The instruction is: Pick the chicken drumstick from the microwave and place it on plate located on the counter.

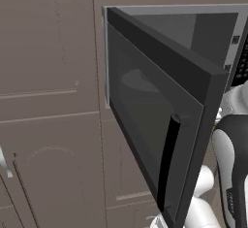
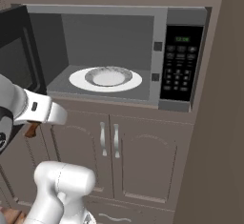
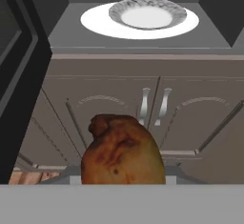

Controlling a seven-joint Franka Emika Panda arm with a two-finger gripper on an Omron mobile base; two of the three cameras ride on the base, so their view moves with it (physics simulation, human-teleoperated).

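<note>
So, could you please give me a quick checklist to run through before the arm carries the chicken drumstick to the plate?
1. Chicken drumstick out of the microwave: ok, it sits low in the hand view, in front of the cabinet doors.
2. Grip on it: ok, it is held between the fingers.
3. Microwave door swung wide: ok.
4. Bowl on the turntable undisturbed: ok.
5. Target plate located: not ok, nothing here shows it.
</note>
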